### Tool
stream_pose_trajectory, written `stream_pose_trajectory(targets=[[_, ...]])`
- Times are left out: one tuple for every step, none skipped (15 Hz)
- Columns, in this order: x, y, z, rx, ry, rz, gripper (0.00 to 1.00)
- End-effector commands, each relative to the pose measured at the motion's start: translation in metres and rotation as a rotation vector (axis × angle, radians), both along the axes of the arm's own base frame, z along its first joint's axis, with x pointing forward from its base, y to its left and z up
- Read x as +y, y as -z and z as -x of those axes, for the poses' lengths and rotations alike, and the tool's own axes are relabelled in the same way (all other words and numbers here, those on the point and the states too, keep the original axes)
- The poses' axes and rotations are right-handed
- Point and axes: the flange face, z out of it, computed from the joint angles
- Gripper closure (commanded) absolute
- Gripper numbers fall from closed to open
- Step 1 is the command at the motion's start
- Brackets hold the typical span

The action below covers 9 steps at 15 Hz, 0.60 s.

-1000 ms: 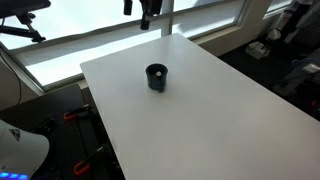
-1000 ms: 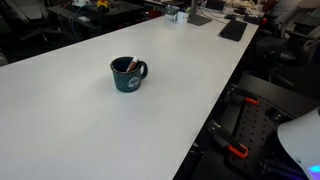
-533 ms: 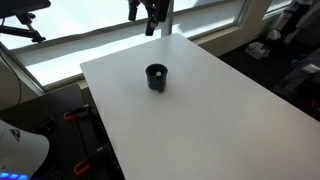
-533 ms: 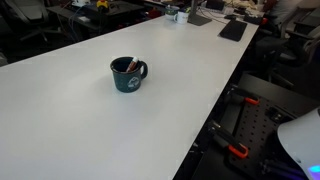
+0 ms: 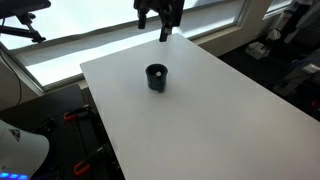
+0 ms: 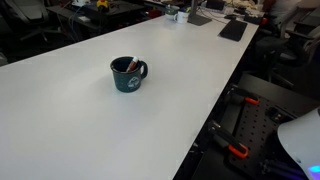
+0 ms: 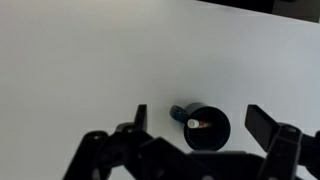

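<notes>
While hovering high over the table point(image 5: 230, 110), near the edge by the window point(image 5: 90, 35): gripper point(image 5: 160, 22) in an exterior view, jaws spread wide, empty. Well apart from the mug point(image 5: 157, 77), above and beyond it.

In the wrist view, looking straight down at the mug point(image 7: 207, 128), framed between two dark fingers point(image 7: 140, 118) and touching neither. Bare white table point(image 7: 80, 50) all around.

Standing upright on the table point(image 6: 60, 110), no other object near it, nearer the window end than the near end. Dark teal in an exterior view point(image 6: 127, 74), with handle point(image 6: 143, 70) out to one side; in the wrist view, handle point(image 7: 178, 111) toward upper left.

Inside the mug, a small pale-and-reddish object point(image 6: 130, 66), also seen from above point(image 7: 194, 124); by its look a pen or marker.

On the table's far end, a keyboard point(image 6: 233, 30) near cluttered desks.
</notes>
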Motion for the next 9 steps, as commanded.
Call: stream_pose_trajectory(targets=[[-0.006, 0.007, -0.025, -0.015, -0.195, 0.024, 0.0], [-0.005, 0.012, -0.03, -0.012, -0.251, 0.01, 0.0], [-0.003, 0.016, -0.035, -0.005, -0.306, -0.002, 0.0], [0.0, 0.023, -0.04, 0.0, -0.359, -0.031, 0.0], [0.004, 0.028, -0.044, 0.013, -0.411, -0.064, 0.0], [-0.001, 0.023, -0.03, 0.011, -0.325, -0.032, 0.0], [0.0, 0.029, -0.034, 0.02, -0.362, -0.044, 0.0], [0.002, 0.033, -0.037, 0.026, -0.379, -0.049, 0.0], [0.003, 0.035, -0.039, 0.03, -0.39, -0.052, 0.0]])
